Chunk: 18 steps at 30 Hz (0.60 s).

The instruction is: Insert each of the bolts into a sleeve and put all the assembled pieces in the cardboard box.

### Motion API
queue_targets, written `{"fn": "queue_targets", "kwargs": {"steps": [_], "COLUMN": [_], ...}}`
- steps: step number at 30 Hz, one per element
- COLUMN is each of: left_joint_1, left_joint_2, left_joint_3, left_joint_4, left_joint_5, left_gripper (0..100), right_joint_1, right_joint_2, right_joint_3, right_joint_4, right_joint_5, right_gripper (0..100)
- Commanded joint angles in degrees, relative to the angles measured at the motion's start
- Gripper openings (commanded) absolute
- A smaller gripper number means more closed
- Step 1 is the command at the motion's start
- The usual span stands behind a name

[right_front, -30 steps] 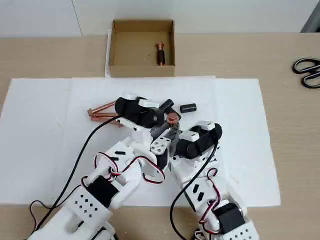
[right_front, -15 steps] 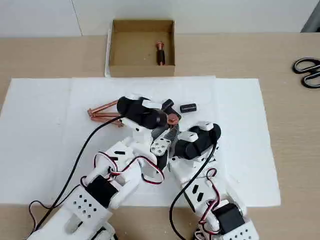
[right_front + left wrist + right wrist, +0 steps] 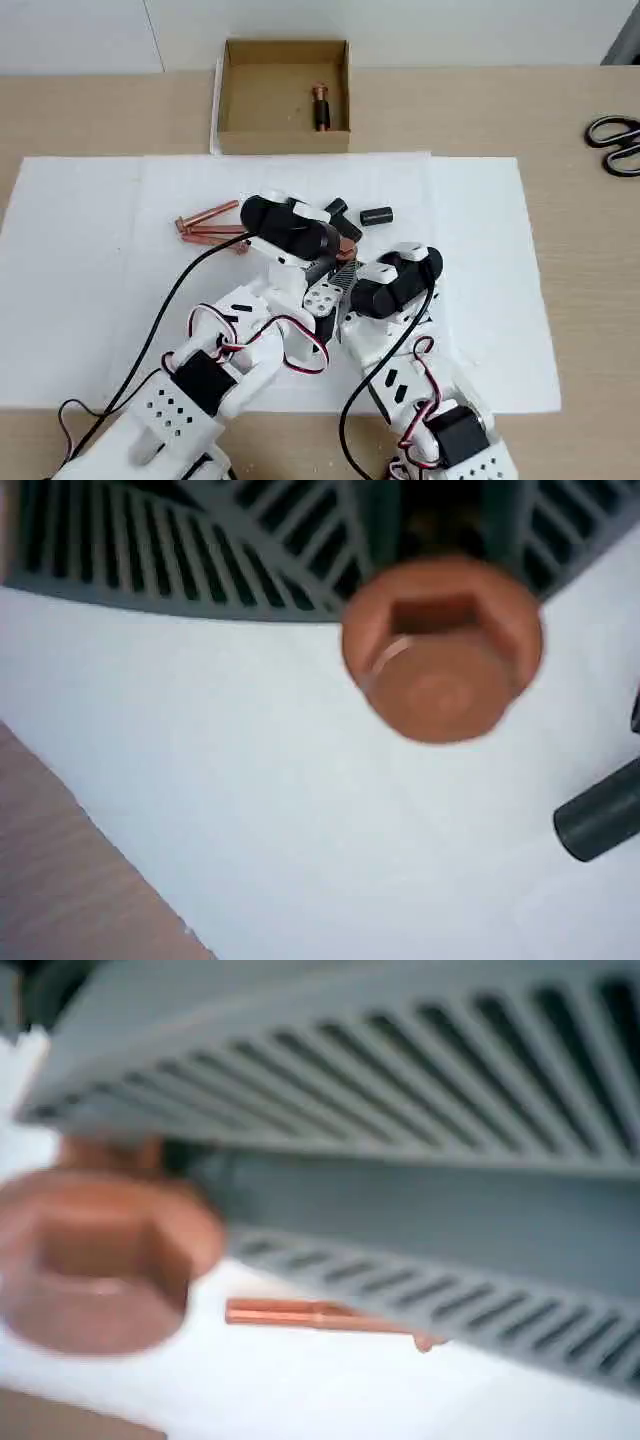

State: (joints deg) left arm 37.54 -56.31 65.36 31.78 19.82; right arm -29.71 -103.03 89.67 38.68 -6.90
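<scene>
Lower centre of the high view: right gripper [image 3: 344, 262], fingers clamped on a copper bolt [image 3: 440, 645], head up. Crowding over it from the left and partly hiding it: left gripper [image 3: 328, 240], grip impossible to judge. Just beyond, on white paper [image 3: 480, 300]: loose black sleeves [image 3: 376, 215], with spare bolts [image 3: 210, 222] at centre left. Farthest, top centre: cardboard box [image 3: 283, 142] holding one assembled piece [image 3: 320, 107].

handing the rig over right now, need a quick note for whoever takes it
Right gripper: shut on a copper bolt, head up, above the middle of the white paper.
Left gripper: close against that bolt; open or shut can't be told.
Done: one bolt-in-sleeve piece lies in the cardboard box.
Loose: bolts on the paper on the left arm's side; three black sleeves just past the grippers, toward the box.
Left: sleeve the held bolt (whether one is on it is hidden), box it, then assemble and box the rest.
</scene>
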Motion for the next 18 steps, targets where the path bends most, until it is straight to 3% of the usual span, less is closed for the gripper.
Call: {"fn": "queue_targets", "kwargs": {"steps": [1,7,18], "left_joint_1": [1.41,1.67,1.41], "left_joint_2": [-0.26,-0.44,-0.62], "left_joint_3": [-0.31,-0.22,-3.65], "left_joint_4": [0.88,1.14,3.52], "left_joint_5": [-0.62,1.14,1.93], "left_gripper": [2,18,19], "right_joint_1": [0.04,0.04,0.04], "right_joint_2": [-0.92,-0.92,-0.92], "right_joint_3": [-2.29,-2.2,-2.11], "right_joint_4": [-1.36,-1.36,-1.36], "right_joint_5": [-0.44,-0.44,-0.44], "right_gripper": [0.5,0.5,0.5]}}
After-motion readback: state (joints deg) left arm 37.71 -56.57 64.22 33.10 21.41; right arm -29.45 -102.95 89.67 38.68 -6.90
